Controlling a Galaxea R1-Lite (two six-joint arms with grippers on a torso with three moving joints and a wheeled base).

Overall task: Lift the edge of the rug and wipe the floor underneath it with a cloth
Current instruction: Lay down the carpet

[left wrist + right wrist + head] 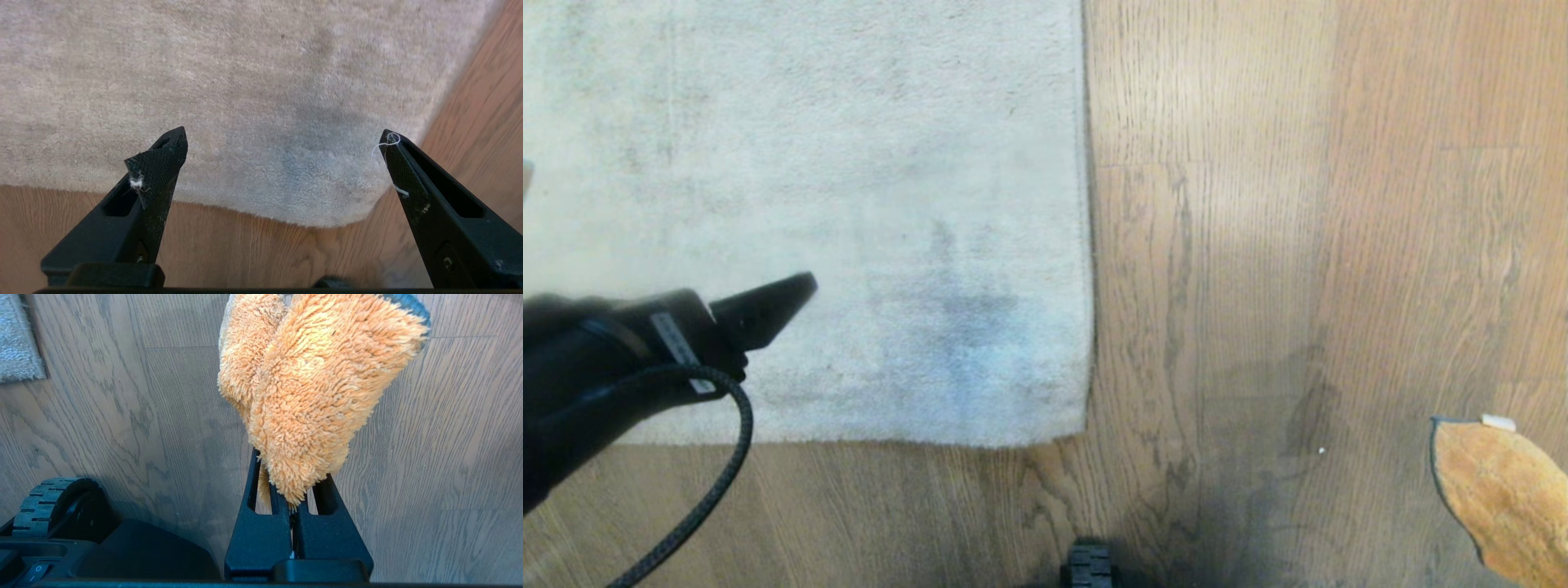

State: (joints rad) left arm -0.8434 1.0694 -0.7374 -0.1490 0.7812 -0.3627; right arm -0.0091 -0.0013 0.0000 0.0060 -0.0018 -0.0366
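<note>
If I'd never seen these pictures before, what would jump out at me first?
Probably the fluffy orange cloth, pinched in the robot's right hand and hanging over the brown wood floor. Next, the big pale rug lying flat, with its square corner near the middle of the head view. The black left hand is wide open above that corner, holding nothing.

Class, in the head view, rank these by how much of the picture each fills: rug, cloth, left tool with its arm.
1. rug, largest.
2. left tool with its arm; nearness to the camera inflates it.
3. cloth, smallest, partly cut off.
</note>
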